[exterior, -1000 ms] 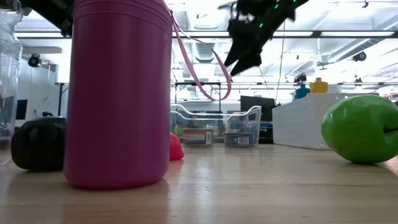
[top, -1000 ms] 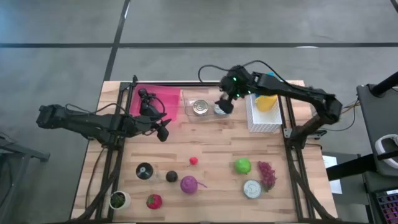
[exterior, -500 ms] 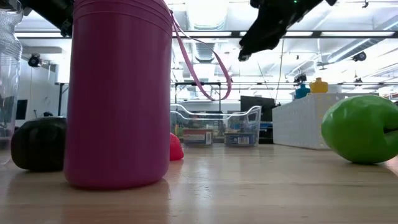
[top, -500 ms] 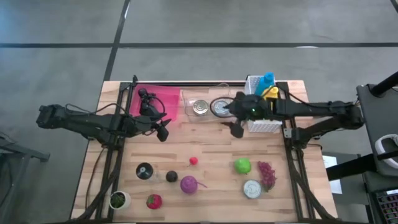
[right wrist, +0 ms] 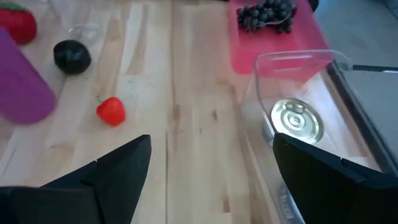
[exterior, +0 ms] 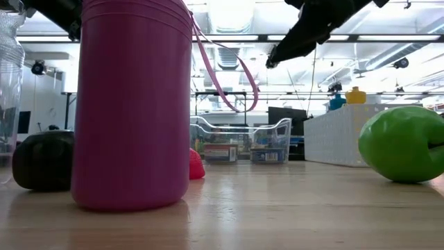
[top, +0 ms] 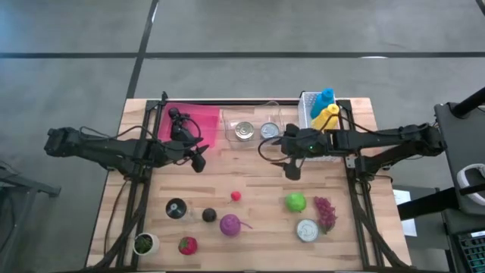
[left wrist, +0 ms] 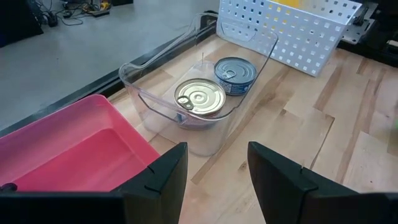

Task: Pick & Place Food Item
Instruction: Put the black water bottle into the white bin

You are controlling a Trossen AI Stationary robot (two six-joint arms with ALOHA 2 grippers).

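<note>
While the right gripper [top: 292,170] hangs open and empty over the tabletop [top: 258,189], the green apple [top: 295,202] lies near it. It seems firm, smooth, perhaps slippery; take it across its widest part. The left gripper [top: 198,161] waits half-open.

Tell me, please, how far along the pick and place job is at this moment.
Done: two cans lie in the clear bin and grapes sit in the pink tray. In hand: nothing; the right end effector hangs open and empty above the table, and the left end effector is open near the tray. Left: the green apple, red strawberry, another can and other items.
</note>
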